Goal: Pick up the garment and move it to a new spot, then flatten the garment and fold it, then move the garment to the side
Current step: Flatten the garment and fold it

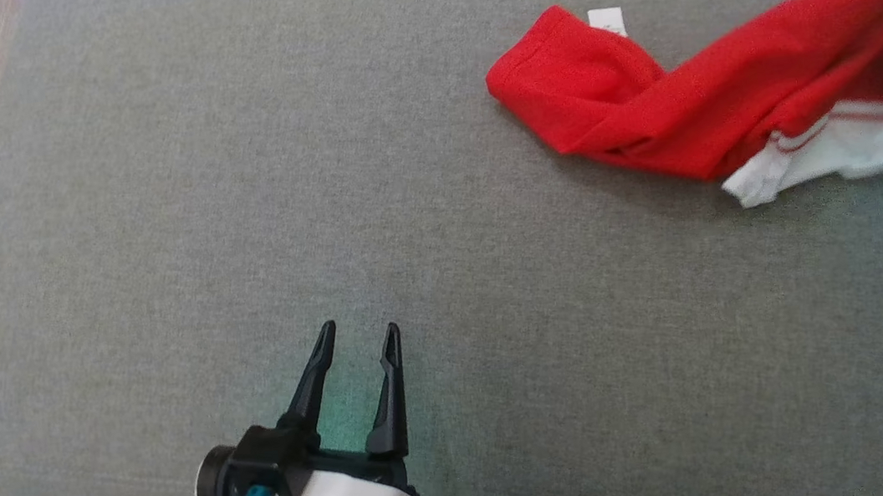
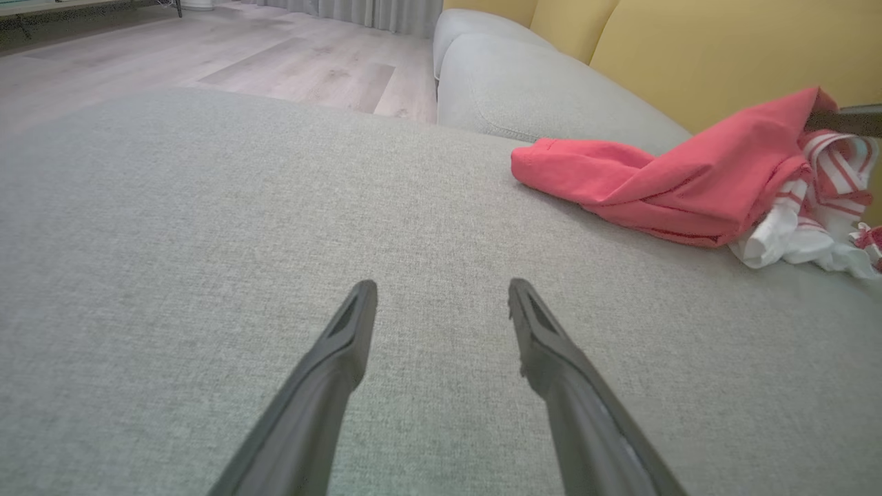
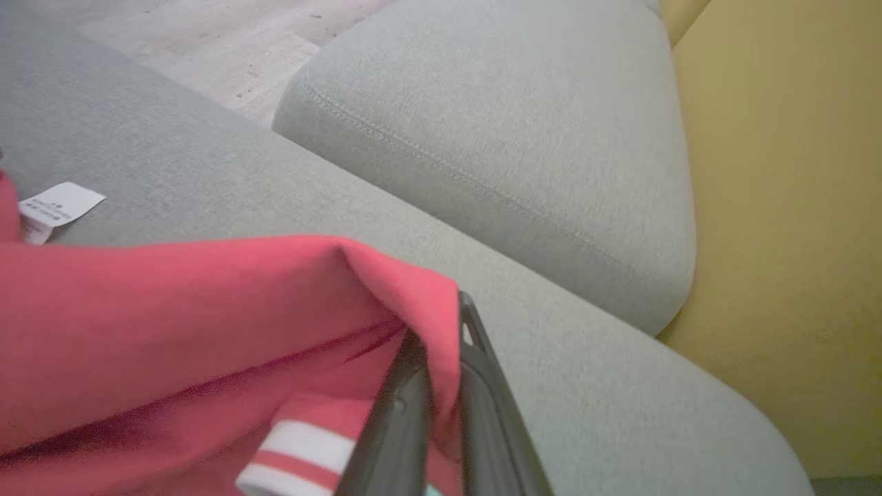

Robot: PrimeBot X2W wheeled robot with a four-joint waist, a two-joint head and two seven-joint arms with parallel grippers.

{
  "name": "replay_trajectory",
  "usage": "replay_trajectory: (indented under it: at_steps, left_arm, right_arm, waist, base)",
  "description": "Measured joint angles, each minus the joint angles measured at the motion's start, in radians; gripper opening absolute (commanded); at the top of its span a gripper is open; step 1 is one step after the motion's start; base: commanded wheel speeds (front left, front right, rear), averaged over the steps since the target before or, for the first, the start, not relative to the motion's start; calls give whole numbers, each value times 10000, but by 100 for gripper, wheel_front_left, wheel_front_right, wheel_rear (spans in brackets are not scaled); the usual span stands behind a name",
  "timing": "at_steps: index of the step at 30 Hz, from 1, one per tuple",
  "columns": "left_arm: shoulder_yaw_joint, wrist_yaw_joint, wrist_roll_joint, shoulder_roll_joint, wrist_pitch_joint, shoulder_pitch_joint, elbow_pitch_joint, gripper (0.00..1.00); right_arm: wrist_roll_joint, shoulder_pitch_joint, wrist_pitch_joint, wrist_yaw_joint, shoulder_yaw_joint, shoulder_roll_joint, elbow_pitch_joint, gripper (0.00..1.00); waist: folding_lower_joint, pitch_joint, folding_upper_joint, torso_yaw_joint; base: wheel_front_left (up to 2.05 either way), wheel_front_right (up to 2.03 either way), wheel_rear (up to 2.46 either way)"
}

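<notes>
- Handling forecast: the red knit garment with white-and-red striped trim (image 1: 694,107) looks light, limp and unlikely to slip. It should drape rather than hold shape, so a hem or corner seems the best hold.
- Position: it lies bunched at 2 o'clock in the head view on the grey fabric sofa cushion (image 1: 236,223).
- Right claw (image 3: 441,324): pressed together, pinching a fold of the red cloth.
- Left claw (image 1: 359,327): spread and empty at 7 o'clock, well apart from the cloth.
- Small white care label (image 1: 606,20): pokes out at the garment's 11 o'clock edge.
</notes>
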Motion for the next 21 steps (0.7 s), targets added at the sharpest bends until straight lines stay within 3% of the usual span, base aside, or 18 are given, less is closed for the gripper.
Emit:
replay_trajectory:
  at_steps: [1,2,8,14,21]
  left_arm:
    - [4,0,27,-23,0,-17,12,100]
    - [8,-2,67,-44,0,-30,35,100]
    - [84,-12,105,-73,-12,-166,167,100]
    - [173,-13,165,-50,-12,-130,198,100]
    - [387,2,163,52,-12,57,174,100]
  right_arm:
    - [-224,-224,-203,0,25,27,180,80]
    - [-426,-404,-380,0,61,82,347,100]
    - [-840,-826,-1674,0,12,780,1152,100]
    - [-153,-749,-2604,0,268,1438,1014,100]
    - [715,1057,-3106,0,303,2176,291,100]
  waist:
    - [0,85,0,38]
    - [0,149,0,63]
    - [-2,154,0,-184]
    - [-2,-163,0,-679]
    - [-4,-842,0,-1327]
  base:
    - [0,0,0]
    - [0,0,0]
    - [0,0,0]
    - [0,0,0]
    - [0,0,0]
